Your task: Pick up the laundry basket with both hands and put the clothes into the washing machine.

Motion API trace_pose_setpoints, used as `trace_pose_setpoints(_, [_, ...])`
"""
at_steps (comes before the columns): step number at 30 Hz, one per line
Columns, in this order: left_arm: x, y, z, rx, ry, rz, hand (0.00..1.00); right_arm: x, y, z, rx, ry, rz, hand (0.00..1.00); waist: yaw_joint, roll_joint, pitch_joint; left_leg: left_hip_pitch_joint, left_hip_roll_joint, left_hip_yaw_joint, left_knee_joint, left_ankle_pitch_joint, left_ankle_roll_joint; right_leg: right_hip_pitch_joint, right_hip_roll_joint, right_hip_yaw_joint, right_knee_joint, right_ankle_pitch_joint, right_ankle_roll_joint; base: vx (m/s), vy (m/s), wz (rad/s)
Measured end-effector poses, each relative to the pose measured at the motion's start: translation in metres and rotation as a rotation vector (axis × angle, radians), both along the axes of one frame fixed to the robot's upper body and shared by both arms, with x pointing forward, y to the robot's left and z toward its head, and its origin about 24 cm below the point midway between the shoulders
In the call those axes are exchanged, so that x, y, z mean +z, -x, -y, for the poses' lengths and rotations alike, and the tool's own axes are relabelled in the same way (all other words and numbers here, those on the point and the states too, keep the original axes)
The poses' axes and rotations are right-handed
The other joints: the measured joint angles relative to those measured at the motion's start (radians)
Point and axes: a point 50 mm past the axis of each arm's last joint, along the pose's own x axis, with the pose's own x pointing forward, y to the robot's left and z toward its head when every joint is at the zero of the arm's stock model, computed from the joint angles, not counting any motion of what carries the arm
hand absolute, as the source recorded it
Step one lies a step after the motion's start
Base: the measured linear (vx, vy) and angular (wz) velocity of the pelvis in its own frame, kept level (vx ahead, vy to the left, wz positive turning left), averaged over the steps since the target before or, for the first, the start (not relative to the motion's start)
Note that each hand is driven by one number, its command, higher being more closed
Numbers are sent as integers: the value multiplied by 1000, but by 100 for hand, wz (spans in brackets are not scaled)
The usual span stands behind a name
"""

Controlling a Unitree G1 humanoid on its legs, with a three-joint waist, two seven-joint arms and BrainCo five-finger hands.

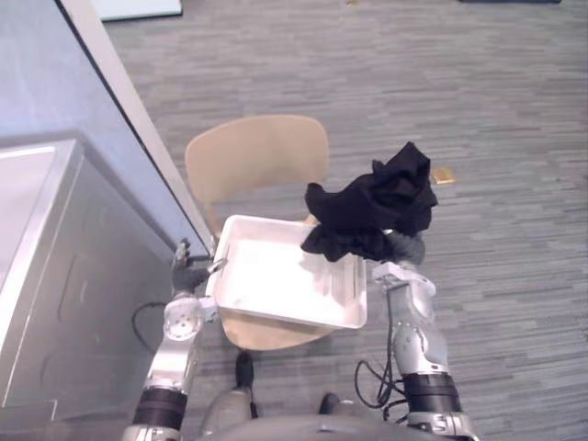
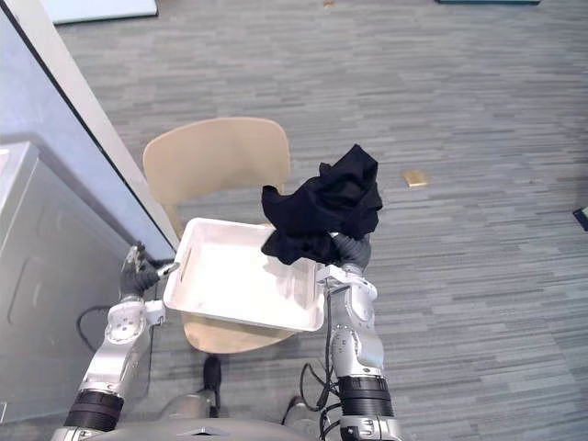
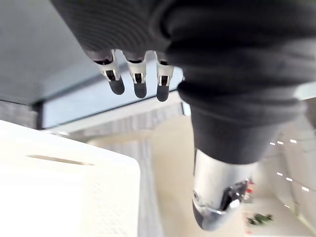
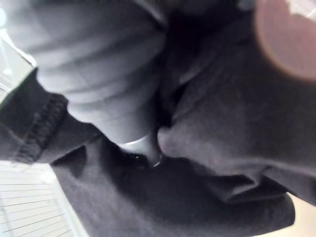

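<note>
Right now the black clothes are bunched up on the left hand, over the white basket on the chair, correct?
Not the left. The left eye view shows the black clothes bunched up on the right hand, over the white basket on the chair. The left hand is at the basket's opposite rim with no cloth on it.

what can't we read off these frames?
Right hand: its grip, buried in the black clothes in the eye views and the right wrist view.
Left hand: contact with the basket rim, too small in the eye views.
Washing machine: where it opens, cut off by the eye views' left edge.
</note>
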Motion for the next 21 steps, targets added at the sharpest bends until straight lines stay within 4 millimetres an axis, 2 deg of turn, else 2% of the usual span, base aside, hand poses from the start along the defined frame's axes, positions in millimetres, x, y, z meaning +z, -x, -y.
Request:
trace_pose_setpoints(6, [9,-8,39,-247,82,35,0,24,-1,-4,63,51,108,100,-22,51,-54,42,6,40,-2,-20,17,17,8,46,-19,20,5,-85,18,-19])
trace_pose_setpoints(12, [23,-21,77,-488,64,69,0,28,-2,-13,144,72,129,100,-56,55,-78,49,10,70,-7,-21,19,11,13,82,-36,46,3,-67,27,-19])
trace_pose_setpoints(17, [35,-26,112,-667,19,100,0,47,4,-27,244,58,226,100,-79,58,-85,50,12,112,-7,-21,25,-3,14,128,-61,80,14,-20,32,-22])
trace_pose_setpoints(21, [38,-31,126,-718,-15,103,0,43,8,-38,305,27,218,100,-91,59,-96,50,11,140,-7,-21,25,-15,14,156,-69,94,17,1,30,-22])
